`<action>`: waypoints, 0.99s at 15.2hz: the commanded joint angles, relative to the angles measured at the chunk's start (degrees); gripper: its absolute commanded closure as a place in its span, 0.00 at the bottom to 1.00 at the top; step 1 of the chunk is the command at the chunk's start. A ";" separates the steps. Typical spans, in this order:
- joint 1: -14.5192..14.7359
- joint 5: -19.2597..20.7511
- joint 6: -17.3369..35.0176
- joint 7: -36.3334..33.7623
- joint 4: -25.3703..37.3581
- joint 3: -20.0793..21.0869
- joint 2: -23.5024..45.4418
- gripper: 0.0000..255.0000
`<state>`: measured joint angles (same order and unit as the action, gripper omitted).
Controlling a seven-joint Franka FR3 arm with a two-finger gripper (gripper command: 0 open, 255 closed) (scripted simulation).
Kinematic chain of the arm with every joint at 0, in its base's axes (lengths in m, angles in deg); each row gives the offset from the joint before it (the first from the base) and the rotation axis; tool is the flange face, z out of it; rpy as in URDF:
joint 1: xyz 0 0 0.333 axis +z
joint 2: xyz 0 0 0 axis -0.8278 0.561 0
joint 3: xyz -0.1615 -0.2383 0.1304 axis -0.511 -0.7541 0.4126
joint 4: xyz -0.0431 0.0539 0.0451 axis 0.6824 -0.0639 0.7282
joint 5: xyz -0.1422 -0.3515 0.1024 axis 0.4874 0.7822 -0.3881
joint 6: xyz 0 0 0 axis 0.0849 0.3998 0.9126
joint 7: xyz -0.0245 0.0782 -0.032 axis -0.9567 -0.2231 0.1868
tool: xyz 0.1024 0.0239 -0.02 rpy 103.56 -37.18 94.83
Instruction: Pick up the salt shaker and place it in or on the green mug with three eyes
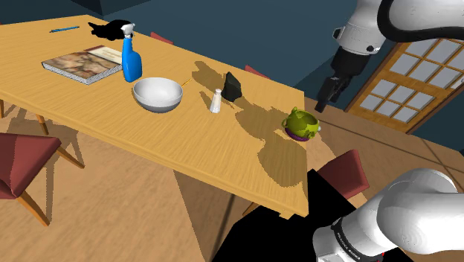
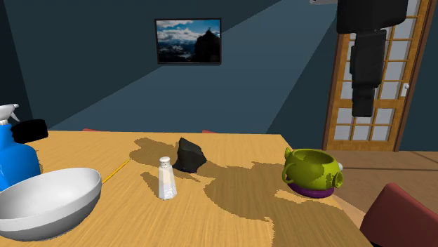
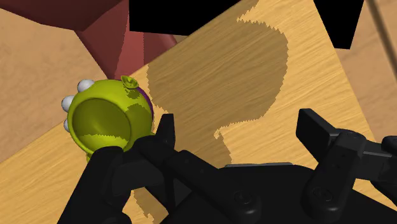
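The salt shaker (image 1: 216, 100) (image 2: 166, 178) is small and pale, and stands upright near the middle of the wooden table (image 1: 223, 156). The green mug (image 1: 300, 124) (image 2: 313, 172) (image 3: 105, 124) has white bulging eyes and a purple base, and sits near the table's end, well apart from the shaker. My black gripper (image 1: 323, 103) (image 2: 363, 105) (image 3: 242, 130) hangs high in the air above and slightly beyond the mug. Its fingers (image 3: 167, 130) stand open with nothing between them. In the wrist view the mug's opening lies beside one finger, far below.
A white bowl (image 1: 158, 94) (image 2: 45, 200), a blue spray bottle (image 1: 131, 59) (image 2: 14, 154) and a black lump (image 1: 233, 86) (image 2: 189, 154) stand around the shaker. A book (image 1: 82, 65) lies farther off. Red chairs (image 1: 26, 160) (image 1: 343, 173) flank the table, and a glazed door (image 1: 401, 82) stands behind.
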<state>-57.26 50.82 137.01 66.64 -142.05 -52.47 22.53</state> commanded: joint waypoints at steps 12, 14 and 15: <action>1.60 -1.80 22.19 -0.44 2.59 0.35 19.26 0.00; 1.87 -2.09 25.59 -0.41 4.11 0.47 23.16 0.00; 2.00 -2.24 27.20 -0.39 4.98 0.54 25.13 0.00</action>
<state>-55.45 48.76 162.32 66.34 -138.16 -52.07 45.33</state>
